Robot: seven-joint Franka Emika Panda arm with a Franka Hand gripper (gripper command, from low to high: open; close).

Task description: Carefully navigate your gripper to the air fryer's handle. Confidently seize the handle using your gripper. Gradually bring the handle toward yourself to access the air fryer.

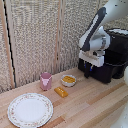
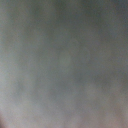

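1. Air fryer [image 1: 112,62] sits at the exterior view's right on a wooden table [image 1: 90,107], pale slatted screen [image 1: 35,35] behind; gripper [image 1: 87,70] at its front, can't tell its grip, no readable labels.
2. Wrist view: just grey blur.

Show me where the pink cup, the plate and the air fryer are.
Pink cup [image 1: 45,80]: exterior view, on its side wall.
Plate [image 1: 30,109]: exterior view, on its bare white centre.
Air fryer [image 1: 118,52]: exterior view, on its black body, right of the arm.
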